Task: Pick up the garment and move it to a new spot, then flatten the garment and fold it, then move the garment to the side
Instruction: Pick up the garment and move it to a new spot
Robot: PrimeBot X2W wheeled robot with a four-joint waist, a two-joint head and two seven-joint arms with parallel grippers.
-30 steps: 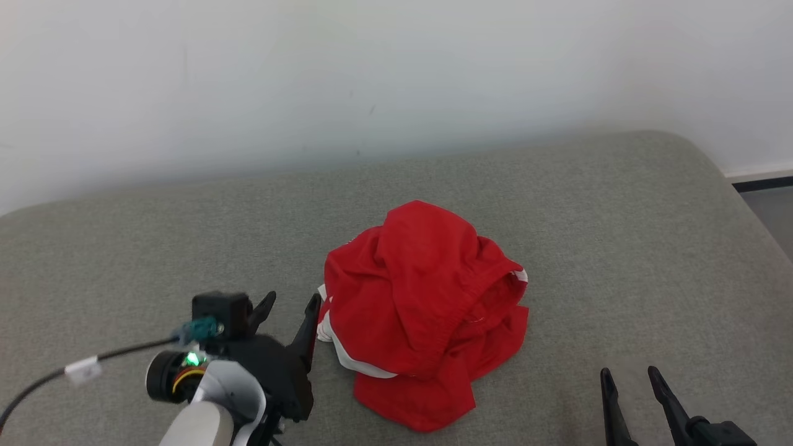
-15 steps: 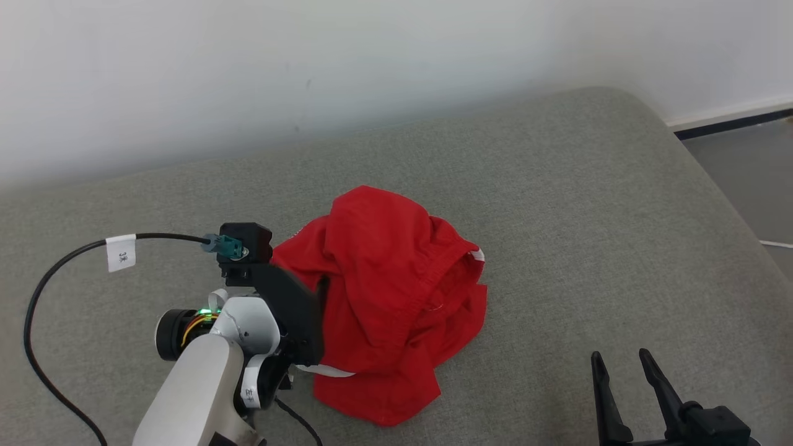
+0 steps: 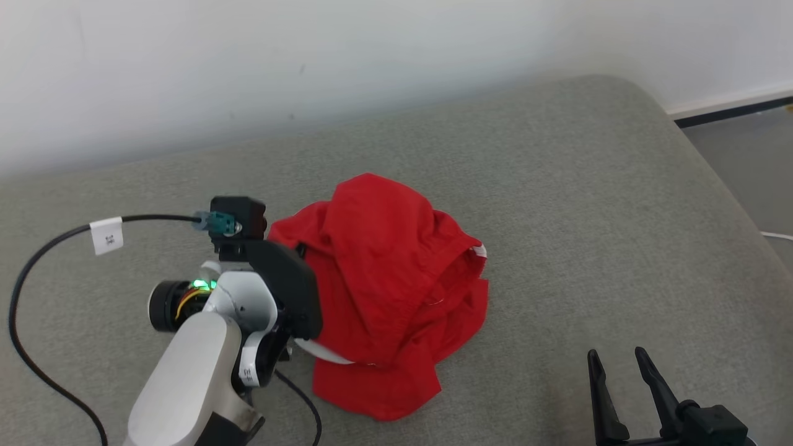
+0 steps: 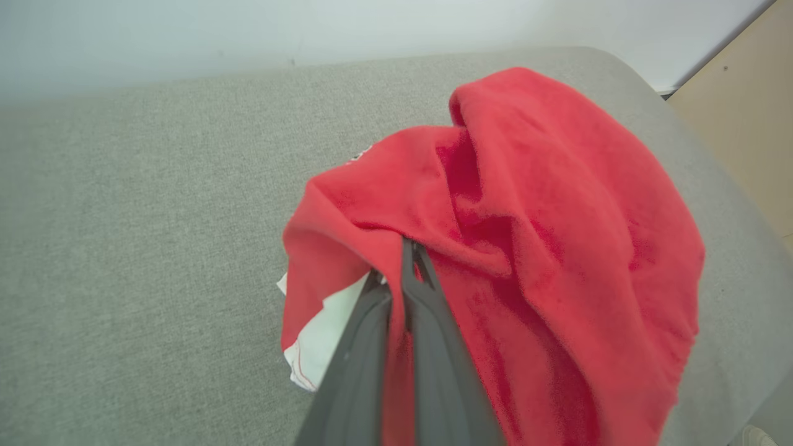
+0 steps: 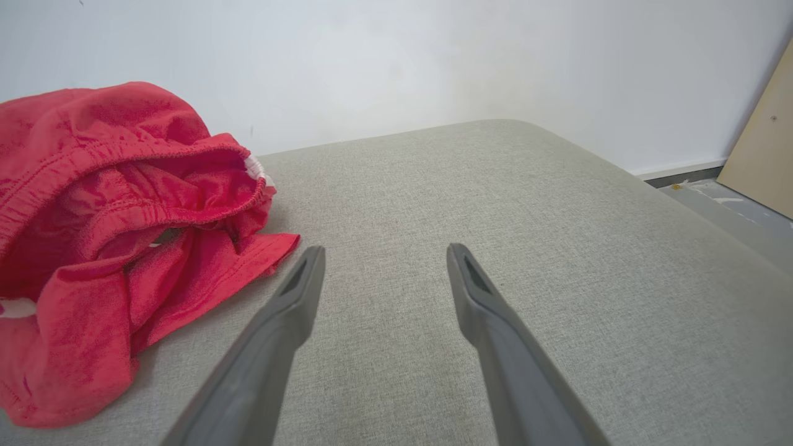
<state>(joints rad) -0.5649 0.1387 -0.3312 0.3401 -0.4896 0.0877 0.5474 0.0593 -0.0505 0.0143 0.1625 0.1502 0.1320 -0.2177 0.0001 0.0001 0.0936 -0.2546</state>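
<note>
The pick-up is in hand: with the left tool [image 4: 406, 248] clamped on a fold of the crumpled red garment [image 3: 384, 291] lying mid-cushion [image 3: 588, 217] and the right tool [image 3: 614, 359] idle with its fingers apart, the next move is probably a clean lift.

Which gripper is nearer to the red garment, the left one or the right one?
Left. The left gripper is shut on the left edge of the garment; the right gripper stands open, apart from it, to its right.

Pale grey forearm [image 3: 186, 378], black cable [image 3: 155, 217] with white tag [image 3: 106, 236], teal connector [image 3: 217, 223], green light [image 3: 199, 285], dark-fingered right end effector [image 3: 614, 352].
</note>
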